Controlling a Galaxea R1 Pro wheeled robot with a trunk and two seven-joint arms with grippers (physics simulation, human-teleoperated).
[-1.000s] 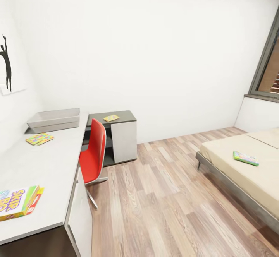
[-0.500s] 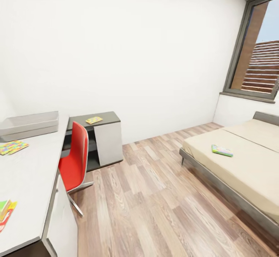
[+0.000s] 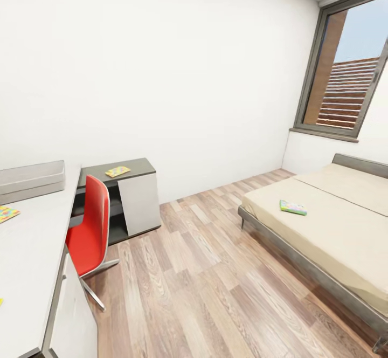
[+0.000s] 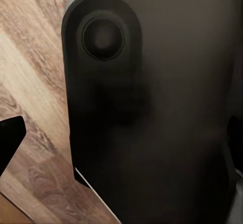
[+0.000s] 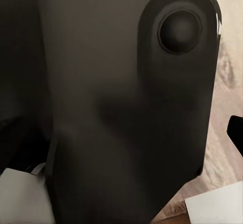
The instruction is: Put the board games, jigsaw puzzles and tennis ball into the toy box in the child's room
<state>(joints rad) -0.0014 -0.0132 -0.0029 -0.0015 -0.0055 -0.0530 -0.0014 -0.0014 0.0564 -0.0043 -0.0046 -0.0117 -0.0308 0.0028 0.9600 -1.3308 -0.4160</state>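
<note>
The toy box (image 3: 29, 177), a shallow pale grey bin, stands at the far end of the long white table (image 3: 37, 250) on the left of the head view. One jigsaw puzzle (image 3: 6, 213) lies on the table just in front of it, cut by the picture's edge. A second multicolour puzzle tile (image 3: 117, 171) lies on the lower dark desk top beyond. A flat green-blue board game (image 3: 293, 207) rests on the beige bed (image 3: 345, 234) at the right. The tennis ball is out of view. A dark fingertip (image 4: 10, 139) shows in the left wrist view and another fingertip (image 5: 236, 131) in the right wrist view.
A red chair (image 3: 89, 231) stands pushed toward the table. Wood-plank floor (image 3: 205, 282) stretches between table and bed. A large window (image 3: 350, 72) is set in the right wall. Both wrist views look at a dark robot body panel (image 4: 152, 107) over the floor.
The camera has swung to the right, so the whole picture has slid left. The SKIP BO box on the table has passed out of view. Nothing itself has moved.
</note>
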